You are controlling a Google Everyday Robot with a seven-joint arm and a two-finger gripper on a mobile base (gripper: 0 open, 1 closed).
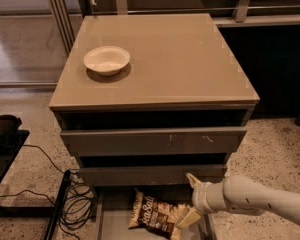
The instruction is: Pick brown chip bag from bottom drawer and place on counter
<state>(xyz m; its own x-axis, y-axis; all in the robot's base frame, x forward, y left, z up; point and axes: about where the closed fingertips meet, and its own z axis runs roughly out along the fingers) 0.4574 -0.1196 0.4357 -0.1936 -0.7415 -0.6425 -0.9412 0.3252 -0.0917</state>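
Chips lie low: the brown chip bag (155,215) rests flat in the pulled-out bottom drawer (115,224). The end effector (191,199), at its 3 o'clock edge, is spread wide and empty, seemingly to straddle the crinkly foil. The bench (180,64), at 12 o'clock, holds a bowl (107,59).

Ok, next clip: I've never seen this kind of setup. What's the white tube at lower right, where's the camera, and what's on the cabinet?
The white tube is a robot arm ending in a two-finger gripper, its fingers spread open, holding nothing. The single camera looks down on a three-drawer cabinet from the front. Its glossy top, the counter, carries a white bowl. The bottom drawer is pulled out, and a brown chip bag lies in it, right beside the gripper. Cables lie on the floor at left.
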